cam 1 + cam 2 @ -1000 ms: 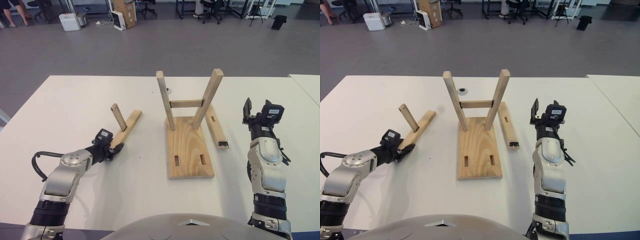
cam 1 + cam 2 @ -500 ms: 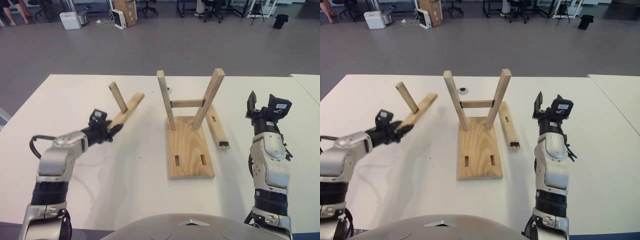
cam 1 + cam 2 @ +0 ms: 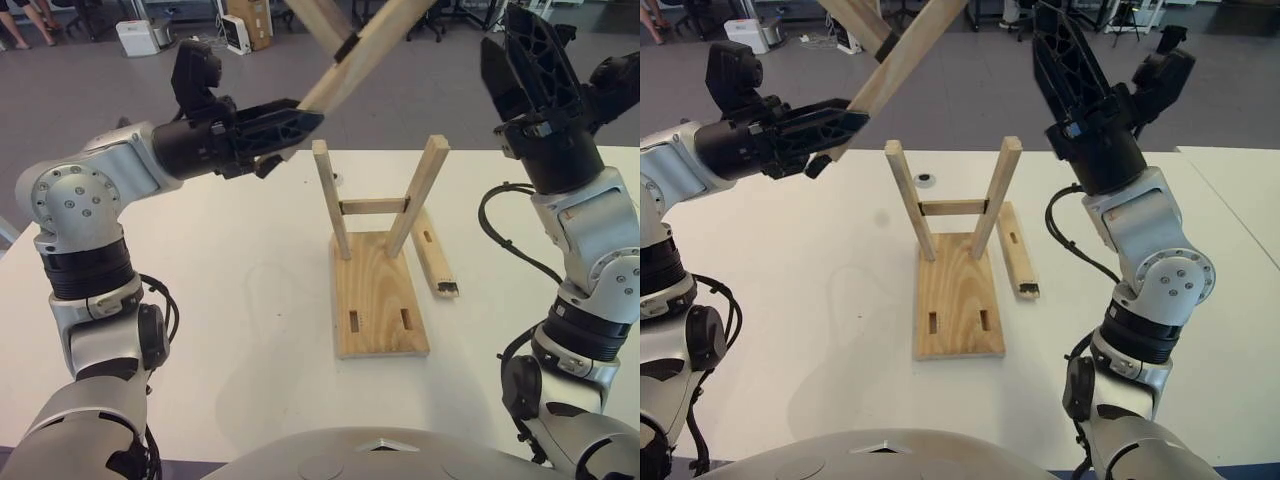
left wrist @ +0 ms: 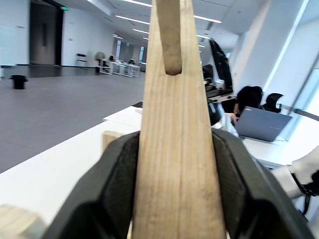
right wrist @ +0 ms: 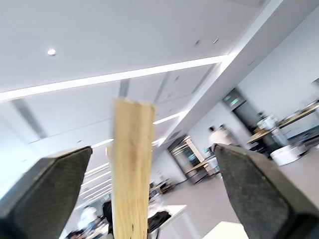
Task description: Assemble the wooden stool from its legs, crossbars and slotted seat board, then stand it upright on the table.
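The slotted seat board (image 3: pixel 380 300) lies flat on the white table (image 3: pixel 200 300). Two legs (image 3: pixel 328 200) joined by a crossbar (image 3: pixel 372 207) stand in its far slots. One loose leg (image 3: pixel 433 252) lies just right of the board. High above the table, my left gripper (image 3: pixel 298 125) is shut on the lower end of another leg (image 3: pixel 375 45), which slants up to the right and carries a crossbar (image 4: pixel 169 35) in its slot. My right gripper (image 3: pixel 500 40) is raised at the upper right, open and empty, with the held leg's end (image 5: pixel 130 174) seen between its fingers (image 5: pixel 45 194).
A small black object (image 3: pixel 925 181) lies on the table behind the standing legs. A second white table (image 3: pixel 615 165) begins at the right. Open floor with office furniture lies beyond the far edge.
My left arm has lifted the leg with its crossbar from low over the table's left side to high above the standing legs. My right arm has risen as well, its gripper still open.
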Motion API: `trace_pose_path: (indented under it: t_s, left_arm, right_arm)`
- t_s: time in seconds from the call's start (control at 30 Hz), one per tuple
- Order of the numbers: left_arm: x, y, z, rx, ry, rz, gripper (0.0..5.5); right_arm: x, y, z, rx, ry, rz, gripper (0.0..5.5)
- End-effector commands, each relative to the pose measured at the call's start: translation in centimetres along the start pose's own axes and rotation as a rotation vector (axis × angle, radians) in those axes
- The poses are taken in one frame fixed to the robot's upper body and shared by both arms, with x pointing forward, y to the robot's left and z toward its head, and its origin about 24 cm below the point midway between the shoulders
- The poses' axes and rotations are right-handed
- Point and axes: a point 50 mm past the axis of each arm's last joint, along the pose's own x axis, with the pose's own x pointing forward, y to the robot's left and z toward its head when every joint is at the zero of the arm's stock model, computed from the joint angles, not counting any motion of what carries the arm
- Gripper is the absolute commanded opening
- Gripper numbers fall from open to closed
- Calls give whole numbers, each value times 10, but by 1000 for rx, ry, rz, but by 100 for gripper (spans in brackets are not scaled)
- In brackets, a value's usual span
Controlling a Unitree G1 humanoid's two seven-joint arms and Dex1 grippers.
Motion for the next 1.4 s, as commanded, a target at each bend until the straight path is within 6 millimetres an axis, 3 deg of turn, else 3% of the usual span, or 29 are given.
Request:
trace_pose_path:
  t_s: [0.03, 0.23, 0.67, 0.83, 0.9, 1.07, 1.2, 1.4]
  left_arm:
    - [10, -7, -4, -24, 33, -84, 203]
    - [6, -4, -17, -57, 71, -65, 203]
    - [6, 0, -21, -70, 62, -47, 203]
    - [0, 5, -26, -107, 38, -13, 203]
    - [-7, 5, -32, -132, 28, 14, 259]
    - [-44, 9, -67, -206, 75, 168, 290]
    - [-89, 19, -112, -221, 129, 431, 290]
    - [-99, 13, -149, -232, 156, 502, 290]
  right_arm:
    - [8, 8, -7, 56, 104, 91, 452]
    - [5, 14, -6, 92, 108, 147, 452]
    - [2, 4, -13, 75, 140, 58, 215]
    - [0, 1, -9, 16, 167, 28, 212]
    - [-2, 1, -4, -25, 184, 16, 210]
    - [-16, 4, 15, -147, 253, -14, 209]
    - [-40, 10, 11, -210, 442, 22, 209]
    - [-71, -1, 6, -243, 621, 24, 209]
